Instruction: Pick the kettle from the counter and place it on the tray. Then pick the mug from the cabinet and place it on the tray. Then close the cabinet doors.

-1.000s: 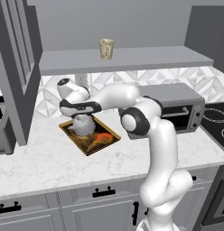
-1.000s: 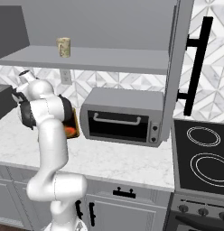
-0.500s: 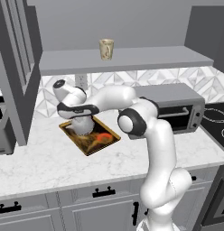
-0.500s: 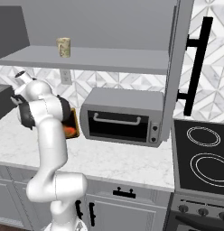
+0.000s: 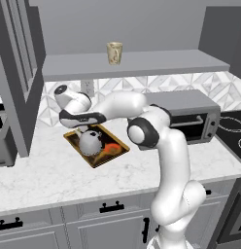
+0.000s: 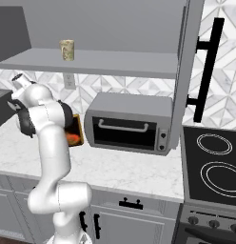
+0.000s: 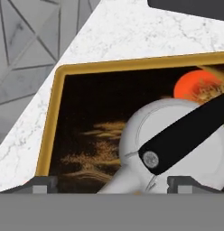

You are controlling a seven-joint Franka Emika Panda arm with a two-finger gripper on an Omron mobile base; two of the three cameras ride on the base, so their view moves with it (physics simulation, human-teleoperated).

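Note:
The silver-grey kettle (image 5: 91, 141) sits on the tray (image 5: 112, 156), which lies on the white marble counter (image 5: 54, 175). My gripper (image 5: 85, 130) hangs just above the kettle, open. In the hand view the gripper (image 7: 113, 184) has its tips spread wide, one on each side of the kettle's spout. The kettle's dark handle lies ahead of the tips, and the tray's golden rim (image 7: 53, 117) lies beyond. The cream mug (image 5: 114, 52) stands on the cabinet shelf (image 5: 142, 63); in the right base view the mug (image 6: 67, 50) is on the same shelf. The cabinet doors (image 5: 15, 73) stand open.
A large grey toaster oven (image 5: 190, 114) stands on the counter right of the tray. The right cabinet door (image 6: 186, 71), with its black bar handle, hangs open beside the oven (image 6: 129, 121). A stove top (image 6: 215, 162) lies far right. A dark appliance (image 5: 1, 141) is at the left edge.
The jaws have opened and let go of the kettle's handle. The kettle has settled slightly lower onto the tray, while the hand stays just above it.

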